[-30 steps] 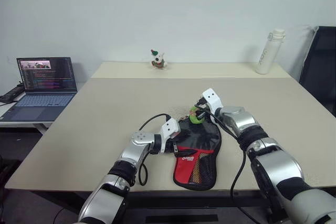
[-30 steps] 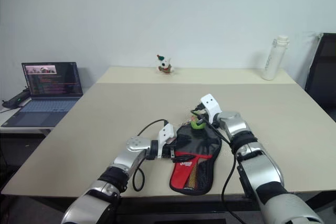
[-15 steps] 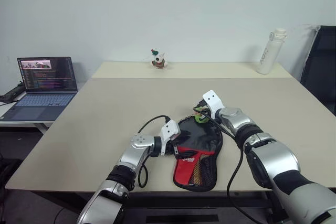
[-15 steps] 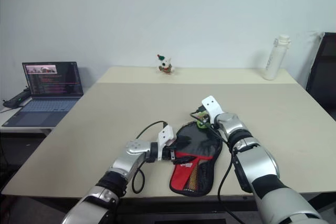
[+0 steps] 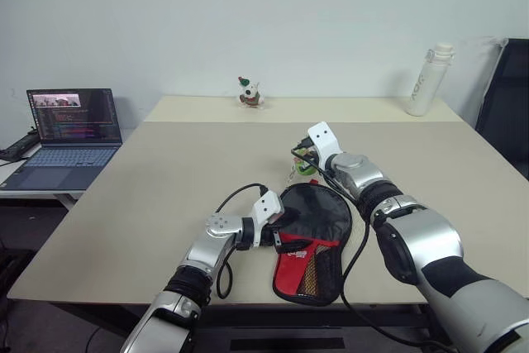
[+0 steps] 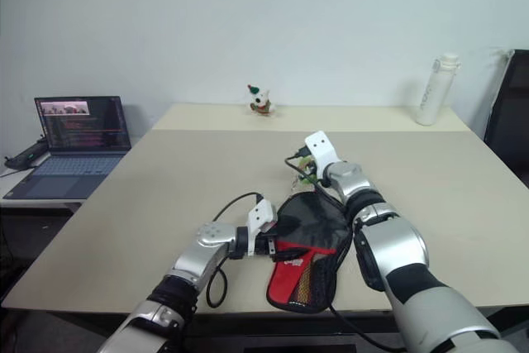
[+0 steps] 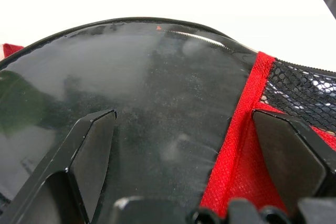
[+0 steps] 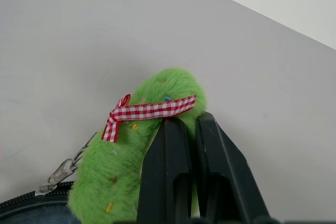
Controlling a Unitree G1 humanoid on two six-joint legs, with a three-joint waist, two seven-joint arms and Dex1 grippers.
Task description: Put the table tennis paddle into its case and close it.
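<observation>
The right gripper (image 8: 185, 129) has its two black fingers (image 8: 165, 166) pressed tight together, pinching a fuzzy green charm (image 8: 139, 156) with a red and white bow. A little silver chain (image 8: 65, 169) joins the charm to the zipper edge of the case (image 5: 312, 237). The left gripper (image 7: 184, 166) has its fingers spread wide, one over the case's shiny black top and one over its red part. The case lies flat in the lower middle of the frame, near the front edge of the table (image 5: 165, 171). I cannot see the paddle. A laptop (image 5: 70, 134) sits at the far left, a white bottle (image 5: 426, 80) at the upper right, and a small toy (image 5: 248, 93) at the top middle.
</observation>
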